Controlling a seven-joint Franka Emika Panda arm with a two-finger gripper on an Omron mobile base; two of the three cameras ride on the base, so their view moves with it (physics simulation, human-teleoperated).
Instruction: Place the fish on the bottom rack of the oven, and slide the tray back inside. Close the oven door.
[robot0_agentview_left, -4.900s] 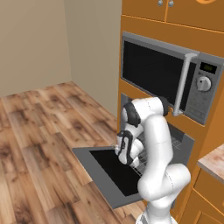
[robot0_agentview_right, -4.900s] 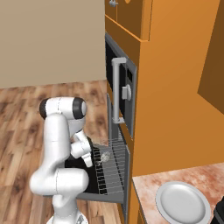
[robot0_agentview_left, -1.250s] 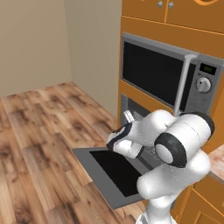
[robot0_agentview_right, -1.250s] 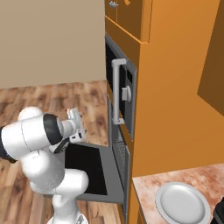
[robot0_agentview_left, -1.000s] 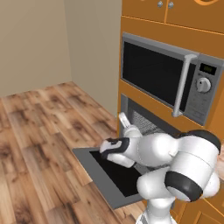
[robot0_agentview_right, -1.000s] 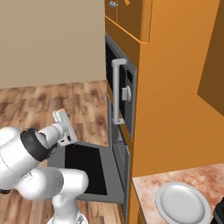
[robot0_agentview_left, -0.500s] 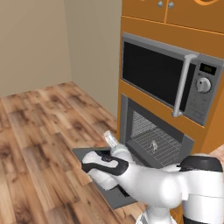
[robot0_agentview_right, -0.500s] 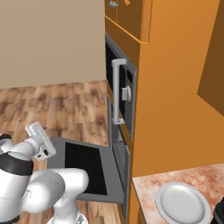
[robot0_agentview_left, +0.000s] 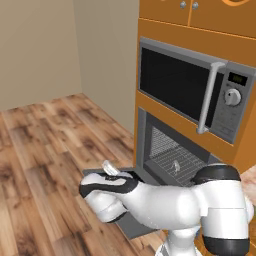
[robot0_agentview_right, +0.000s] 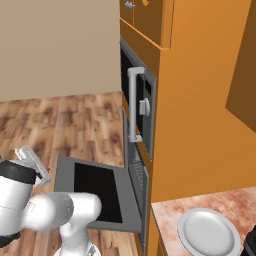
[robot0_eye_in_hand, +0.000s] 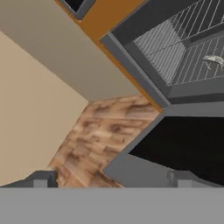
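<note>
The fish (robot0_agentview_left: 176, 165) lies on the bottom rack (robot0_agentview_left: 169, 161), which sits inside the oven (robot0_agentview_left: 150, 135) cavity. In the hand view the fish (robot0_eye_in_hand: 214, 59) rests on the rack's bars (robot0_eye_in_hand: 192, 65) at the upper right. The oven door (robot0_agentview_right: 65, 185) hangs open, flat and level, black pane up. My gripper (robot0_agentview_right: 32, 161) hovers beyond the door's outer left corner, away from the cavity. Seen from the hand, the gripper (robot0_eye_in_hand: 109, 179) is open, its fingertips (robot0_eye_in_hand: 41, 179) wide apart with nothing between them, above the door's corner (robot0_eye_in_hand: 120, 166). From the left base view the gripper (robot0_agentview_left: 109, 168) sits over the door's far edge (robot0_agentview_left: 95, 171).
A grey microwave (robot0_agentview_left: 200, 95) with a vertical bar handle (robot0_agentview_right: 132, 105) sits above the oven. A round white plate (robot0_agentview_right: 209, 231) rests on the counter at the lower right. Wooden floor (robot0_agentview_left: 45, 150) and a beige wall (robot0_eye_in_hand: 39, 96) lie to the left.
The rack with the fish went from pulled out over the door to inside the cavity. My arm swung out leftward from the oven, past the door's outer edge. The door stays open.
</note>
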